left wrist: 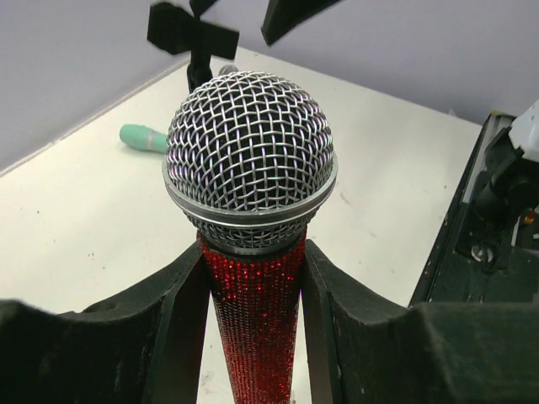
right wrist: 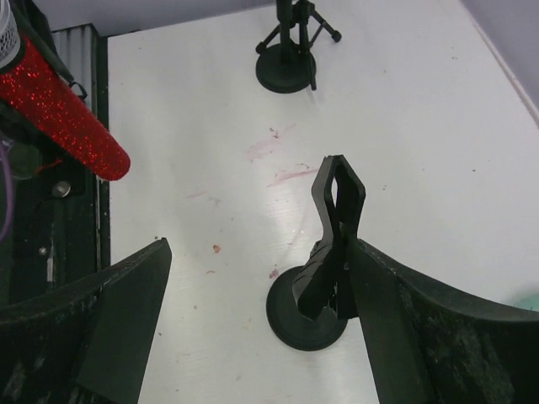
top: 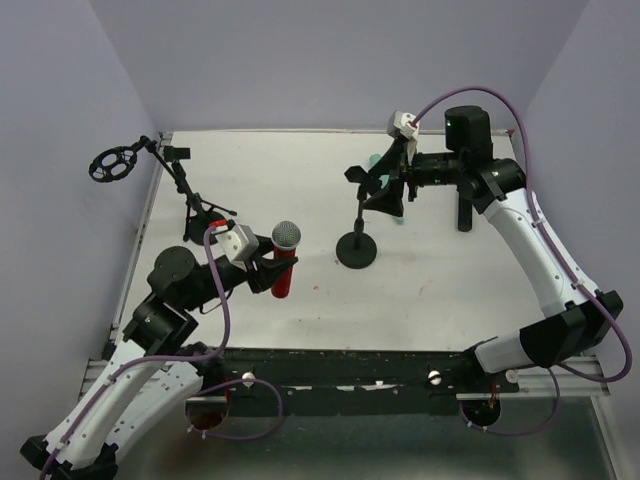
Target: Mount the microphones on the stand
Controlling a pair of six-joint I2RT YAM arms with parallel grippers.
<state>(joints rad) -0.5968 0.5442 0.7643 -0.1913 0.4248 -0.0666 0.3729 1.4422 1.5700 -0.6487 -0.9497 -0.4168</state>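
Observation:
My left gripper (top: 262, 262) (left wrist: 253, 261) is shut on the red microphone (top: 283, 272) (left wrist: 257, 320). It holds the glittery handle upright just below the silver mesh head (left wrist: 250, 151), above the table's left front. The small stand (top: 357, 248) has a round base (right wrist: 307, 318) and a black clip (right wrist: 337, 215) on top. My right gripper (top: 386, 195) (right wrist: 257, 252) is open around that clip, which lies against the inner face of its right finger. A mint-green microphone (left wrist: 143, 137) (top: 373, 160) lies on the table behind the stand, mostly hidden by my right gripper in the top view.
A second stand with tripod legs (top: 195, 215) (right wrist: 289, 59) rises at the left and carries a ring mount (top: 112, 163) out over the table's left edge. The white table (top: 300, 190) is walled in at the back and sides. A black rail (top: 350, 365) runs along the near edge.

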